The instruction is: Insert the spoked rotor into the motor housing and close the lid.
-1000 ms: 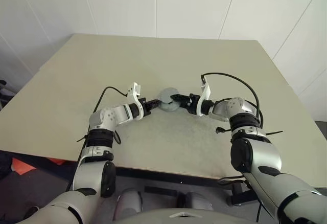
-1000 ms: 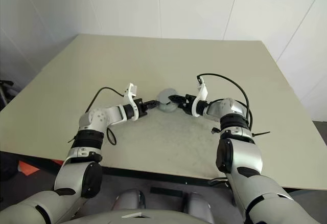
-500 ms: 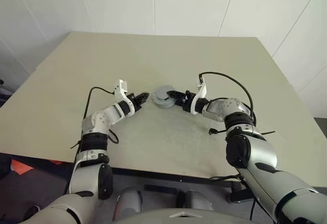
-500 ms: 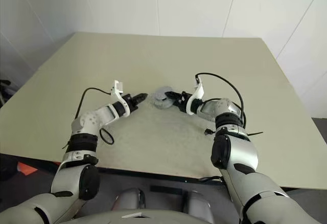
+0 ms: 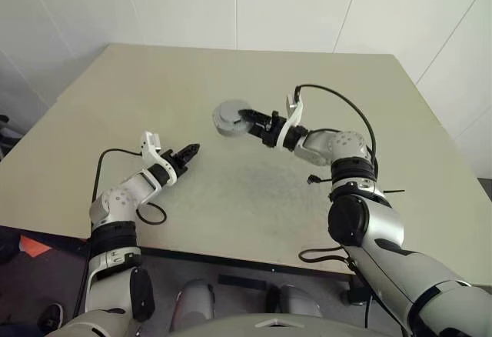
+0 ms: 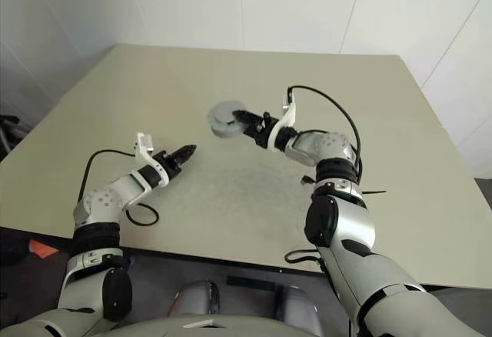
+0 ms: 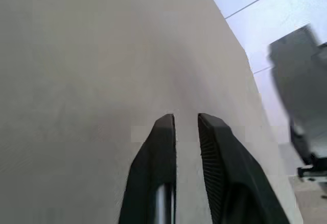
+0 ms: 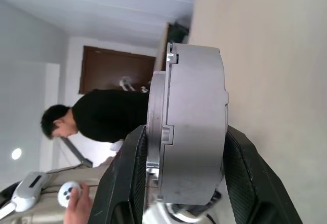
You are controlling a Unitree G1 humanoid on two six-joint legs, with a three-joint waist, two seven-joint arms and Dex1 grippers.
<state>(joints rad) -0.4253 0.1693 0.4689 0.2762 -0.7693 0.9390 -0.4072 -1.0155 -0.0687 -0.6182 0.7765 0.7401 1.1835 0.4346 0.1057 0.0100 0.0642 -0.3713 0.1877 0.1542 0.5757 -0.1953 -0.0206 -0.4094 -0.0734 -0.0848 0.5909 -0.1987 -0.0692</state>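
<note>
In right gripper point(image 8: 181, 183): motor housing point(image 8: 191, 127)

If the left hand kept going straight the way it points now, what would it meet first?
Probably nothing soon: the left hand, empty, points across bare table, below the motor held in the right hand; depth is uncertain.

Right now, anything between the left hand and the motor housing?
Nothing visible. The left hand hangs low over bare table, fingers slightly apart and empty. The motor housing, lid closed, is gripped in the right hand, raised off the table, with open tabletop between.
</note>
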